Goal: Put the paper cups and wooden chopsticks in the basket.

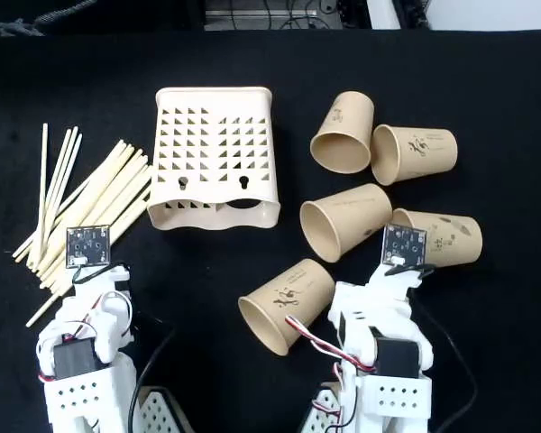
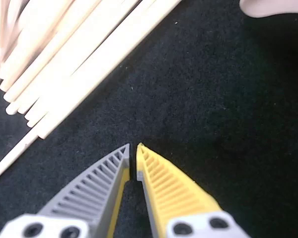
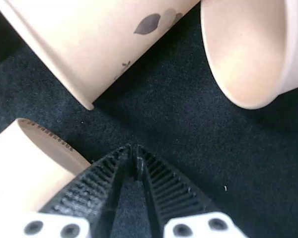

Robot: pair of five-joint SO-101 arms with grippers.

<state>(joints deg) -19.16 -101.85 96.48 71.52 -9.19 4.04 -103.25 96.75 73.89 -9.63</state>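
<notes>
The left gripper [image 2: 134,147] has its grey and yellow jaws pressed together on nothing. The pale wooden chopsticks [image 2: 74,59] are piled just ahead to its left. The right gripper [image 3: 134,148], also closed and empty, sits among tan paper cups [image 3: 99,34] lying on their sides. The cream perforated plastic basket [image 1: 216,158] lies ahead, between both arms. Collection looks unstarted, so the next move calls for opening a gripper over a cup rim or a chopstick.

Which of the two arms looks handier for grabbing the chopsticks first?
Left, probably. The left gripper sits shut right beside the chopsticks, which lie left of the basket. The right gripper, also shut, sits among the paper cups on the other side.
</notes>
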